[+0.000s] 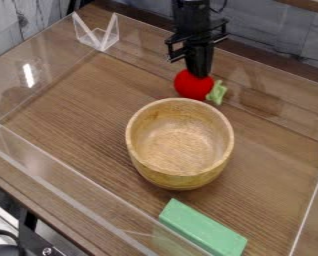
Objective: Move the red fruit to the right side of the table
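Note:
The red fruit (191, 85) is a small strawberry with a light green leafy cap pointing right, just behind the wooden bowl (181, 142) on the brown table (82, 100). My gripper (195, 73) comes down from above, its black fingers shut on the top of the fruit. Whether the fruit touches the tabletop or hangs just above it cannot be told.
A flat green rectangular block (202, 229) lies at the front edge, near the clear front wall. Low clear acrylic walls (28, 60) enclose the tabletop. A clear angled piece (95, 30) stands at the back left. Bare wood shows to the right of the bowl.

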